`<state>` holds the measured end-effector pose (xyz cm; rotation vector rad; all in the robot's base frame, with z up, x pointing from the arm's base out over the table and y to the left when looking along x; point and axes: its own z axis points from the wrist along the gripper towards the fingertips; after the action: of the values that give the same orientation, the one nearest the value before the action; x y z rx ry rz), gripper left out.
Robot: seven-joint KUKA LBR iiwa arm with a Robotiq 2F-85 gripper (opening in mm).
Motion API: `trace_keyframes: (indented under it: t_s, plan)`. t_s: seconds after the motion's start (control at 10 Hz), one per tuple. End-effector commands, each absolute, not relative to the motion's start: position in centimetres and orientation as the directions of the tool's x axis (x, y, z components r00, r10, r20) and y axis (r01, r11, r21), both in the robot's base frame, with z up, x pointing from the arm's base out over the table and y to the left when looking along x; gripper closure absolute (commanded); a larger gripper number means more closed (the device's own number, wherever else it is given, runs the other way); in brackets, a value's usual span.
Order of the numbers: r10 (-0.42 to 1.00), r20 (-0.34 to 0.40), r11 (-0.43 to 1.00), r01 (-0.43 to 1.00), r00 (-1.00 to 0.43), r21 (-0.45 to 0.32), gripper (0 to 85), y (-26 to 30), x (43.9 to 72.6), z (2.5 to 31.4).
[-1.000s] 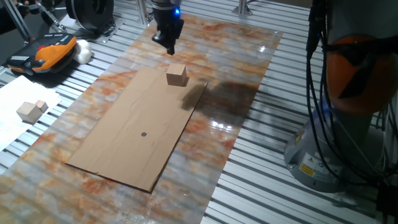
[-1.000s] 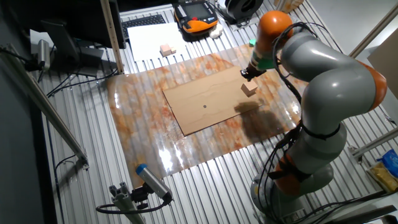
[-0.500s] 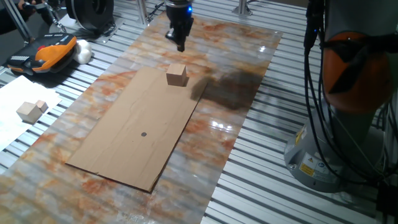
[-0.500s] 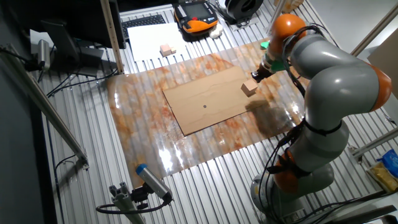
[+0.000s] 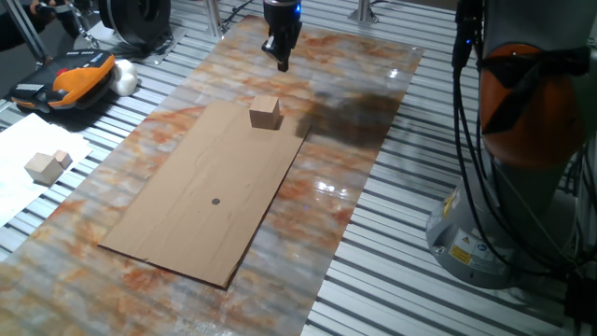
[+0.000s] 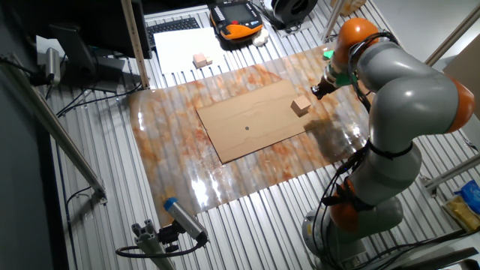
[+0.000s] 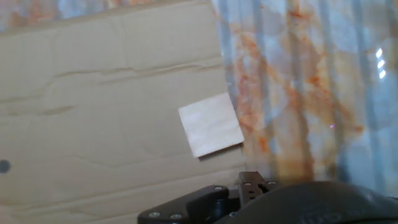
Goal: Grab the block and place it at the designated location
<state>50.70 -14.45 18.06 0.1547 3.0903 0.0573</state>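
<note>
The black gripper [image 5: 283,56] hangs beyond the small tan wooden cube [image 5: 266,112]; fingers unclear. Coming down there would miss it.

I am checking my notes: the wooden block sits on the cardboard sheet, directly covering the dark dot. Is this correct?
Not quite. The block does sit on the cardboard sheet, but near the middle of a short edge, well apart from the dark dot, which lies uncovered. One fixed view shows it.
</note>
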Motion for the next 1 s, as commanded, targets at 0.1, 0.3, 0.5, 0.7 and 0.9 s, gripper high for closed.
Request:
trace_keyframes:
  t_s: [0.1,0.3,0.5,0.7,0.9]
  plan:
    - [0.178,-0.013,0.983,0.177,-0.984,0.040,85.0,-14.44,50.70,18.06]
    - [0.197,-0.048,0.979,0.194,-0.979,0.068,85.0,-14.44,50.70,18.06]
    - [0.203,-0.069,0.977,0.197,-0.977,0.088,85.0,-14.44,50.70,18.06]
    - [0.231,-0.097,0.970,0.222,-0.968,0.095,85.0,-14.44,50.70,18.06]
    - [0.253,-0.044,0.964,0.248,-0.967,0.094,85.0,-14.44,50.70,18.06]
